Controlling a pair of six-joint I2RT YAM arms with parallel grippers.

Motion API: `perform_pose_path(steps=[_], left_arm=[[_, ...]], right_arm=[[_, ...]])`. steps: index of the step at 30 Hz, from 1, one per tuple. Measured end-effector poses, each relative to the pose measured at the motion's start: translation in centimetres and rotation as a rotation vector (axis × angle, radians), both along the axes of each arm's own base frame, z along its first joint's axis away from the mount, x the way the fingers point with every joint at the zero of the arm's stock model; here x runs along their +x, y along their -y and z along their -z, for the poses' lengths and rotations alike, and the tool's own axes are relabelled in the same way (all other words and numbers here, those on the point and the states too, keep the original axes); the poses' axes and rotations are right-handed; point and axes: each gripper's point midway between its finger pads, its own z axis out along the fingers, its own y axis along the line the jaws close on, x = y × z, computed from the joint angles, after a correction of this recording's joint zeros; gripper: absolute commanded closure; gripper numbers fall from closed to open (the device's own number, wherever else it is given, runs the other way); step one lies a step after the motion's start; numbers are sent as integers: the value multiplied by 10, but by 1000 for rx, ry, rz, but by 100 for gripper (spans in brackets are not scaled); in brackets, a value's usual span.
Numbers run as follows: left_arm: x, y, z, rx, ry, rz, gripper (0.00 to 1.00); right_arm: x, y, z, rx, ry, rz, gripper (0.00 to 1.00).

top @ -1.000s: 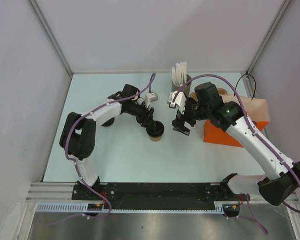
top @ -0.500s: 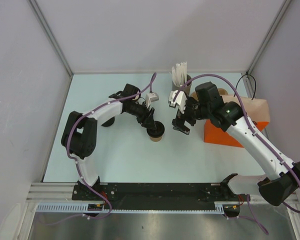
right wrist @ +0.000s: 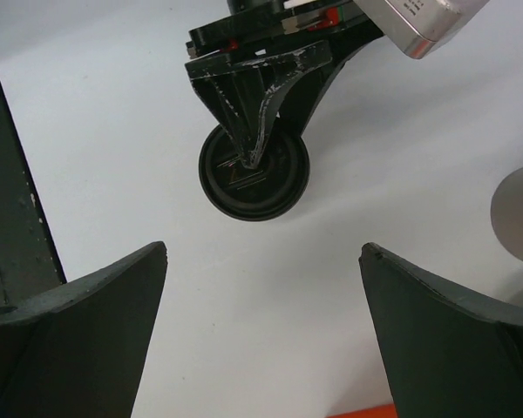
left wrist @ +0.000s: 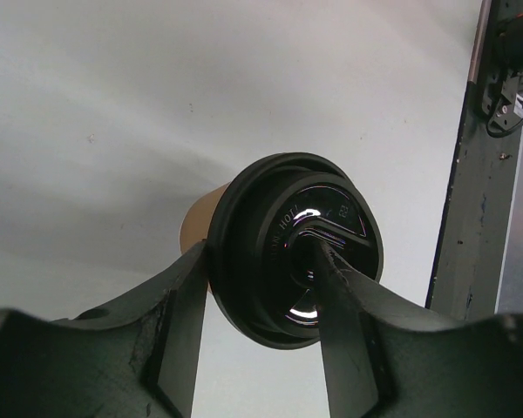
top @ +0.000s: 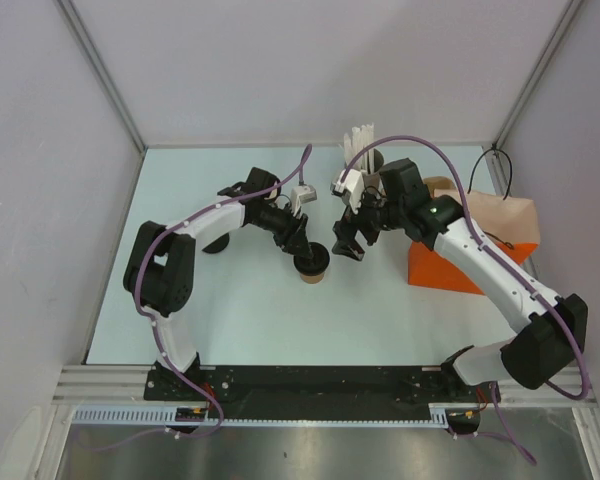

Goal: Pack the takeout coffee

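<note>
Left wrist view: left gripper (left wrist: 251, 257), jaws half-closed, straddled the rim of the black-lidded tan kraft-paper cup (left wrist: 292, 248), hold uncertain; right gripper (right wrist: 263, 251), beside it, gaped empty. Apparently grasping; firm closure needed next.

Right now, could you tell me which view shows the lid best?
Left wrist: the lid is large and central, embossing visible. Right wrist shows it smaller, partly covered; the top view shows only a dark dot.

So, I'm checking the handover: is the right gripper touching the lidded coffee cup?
Apart. In the right wrist view, bare table separates the open right gripper from the takeout coffee.
</note>
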Motion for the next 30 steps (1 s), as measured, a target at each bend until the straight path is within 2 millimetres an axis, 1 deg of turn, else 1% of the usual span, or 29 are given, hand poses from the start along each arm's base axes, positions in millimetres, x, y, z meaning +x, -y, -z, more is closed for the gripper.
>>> perform_pose_path(steps=[5,10,14,16,19,22,25,26,29,30], left_arm=[[0,0,1,-2,3,0,47],[1,0,1,-3,4,-1,44],[0,0,3,-3,-9,-3,41],[0,1,4,-4,-15,-2,41],[-1,1,5,-5,-18,-2,41],[-1,1,5,-7,-17,-3,41],[-1,0,5,-9,-14,-4,42],[-1,0,5,-9,-12,-4,43],[-1,1,5,-11,-11,-6,44],[-1,1,5,-12,-12,-6,45]], right_arm=[[13,-6,17,5,-59,41,3],[30,-6,38,-8,-110,101,4],[40,-5,56,-32,-148,139,6],[44,-6,65,-44,-163,156,7],[50,-5,74,-56,-178,177,11],[54,-5,80,-59,-184,190,15],[57,-5,83,-54,-196,203,25],[58,-5,84,-53,-201,204,31],[59,-7,90,-48,-221,202,36],[59,-7,92,-48,-229,201,36]])
